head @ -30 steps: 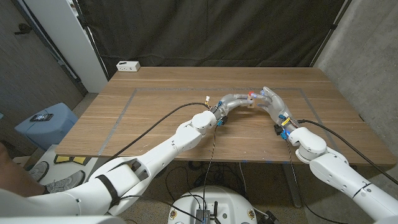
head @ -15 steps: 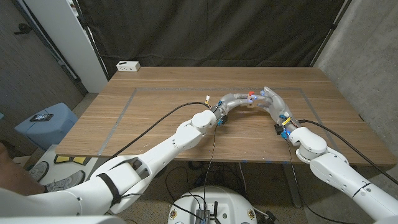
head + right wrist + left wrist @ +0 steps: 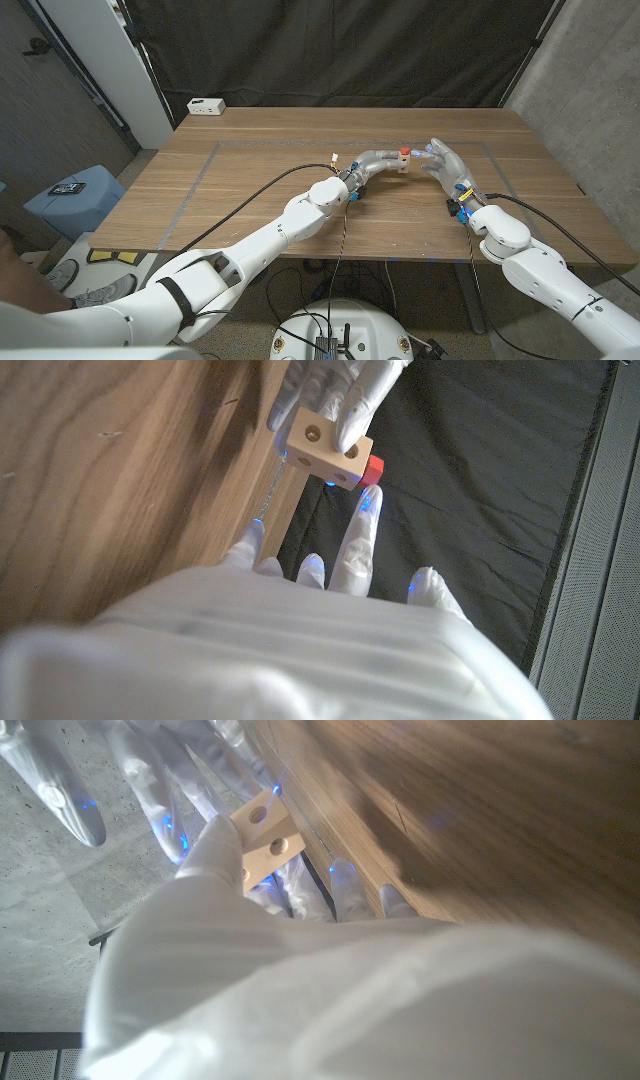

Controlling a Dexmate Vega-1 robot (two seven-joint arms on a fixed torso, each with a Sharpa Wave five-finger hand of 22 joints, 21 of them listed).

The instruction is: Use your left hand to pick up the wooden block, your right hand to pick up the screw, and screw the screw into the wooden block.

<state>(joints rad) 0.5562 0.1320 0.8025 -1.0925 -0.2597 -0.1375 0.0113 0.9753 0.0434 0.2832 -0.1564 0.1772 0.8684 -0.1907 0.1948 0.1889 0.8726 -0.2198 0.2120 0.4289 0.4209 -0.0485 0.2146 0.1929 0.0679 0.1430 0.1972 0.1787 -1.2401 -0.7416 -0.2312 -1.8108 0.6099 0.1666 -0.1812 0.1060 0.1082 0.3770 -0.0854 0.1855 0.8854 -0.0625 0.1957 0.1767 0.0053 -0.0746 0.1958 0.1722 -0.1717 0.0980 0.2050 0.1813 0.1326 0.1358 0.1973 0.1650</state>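
**Two hands part, and the screw stays in the block**

Two white arms meet over the far middle of the long brown wooden table (image 3: 250, 190). The left hand (image 3: 375, 160) holds the small pale wooden block with round holes (image 3: 403, 165) above the table, its fingers closed around the block's sides; the left wrist view shows the same grip. The right hand (image 3: 445, 163) was close against the block a second ago. Now it has drawn a little back toward its own side, and its fingers are spread apart and hold nothing. The short screw with the red head (image 3: 404, 152) sits on top of the block, touching it, and no finger of the right hand is on it. I judge that the screw is already set in its hole. How deep it sits, I cannot tell.
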